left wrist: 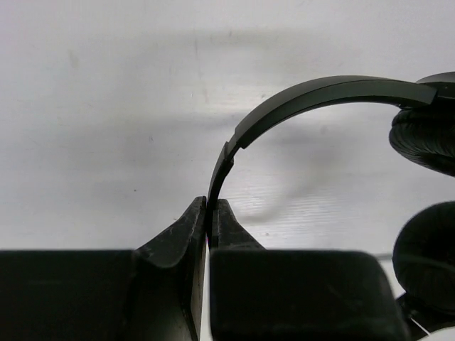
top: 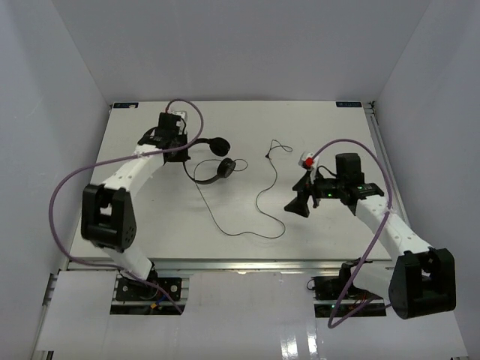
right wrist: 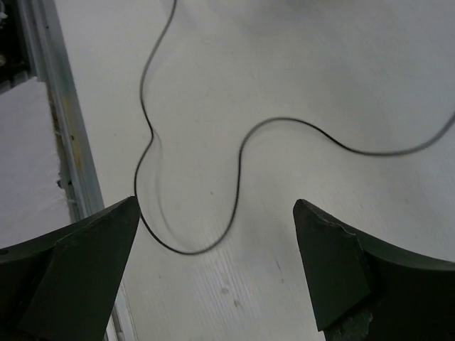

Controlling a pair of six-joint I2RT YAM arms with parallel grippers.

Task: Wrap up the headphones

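Note:
The black headphones [top: 218,158] are held up over the table's back left, with two round ear cups [top: 225,168] and a thin headband. My left gripper [top: 184,154] is shut on the headband [left wrist: 320,92]; its jaws pinch the band near its middle. The ear cups [left wrist: 426,135] show at the right edge of the left wrist view. The thin black cord [top: 259,202] trails loosely across the table's middle to a small plug [top: 268,155]. My right gripper [top: 298,204] is open and empty and hovers above a loop of the cord [right wrist: 238,163], which lies between its spread fingers [right wrist: 327,263].
Purple arm cables [top: 71,180] arc over both arms. The table's front edge with its metal rail [right wrist: 64,142] is near my right gripper. White walls [top: 45,90] enclose the table on the left, back and right.

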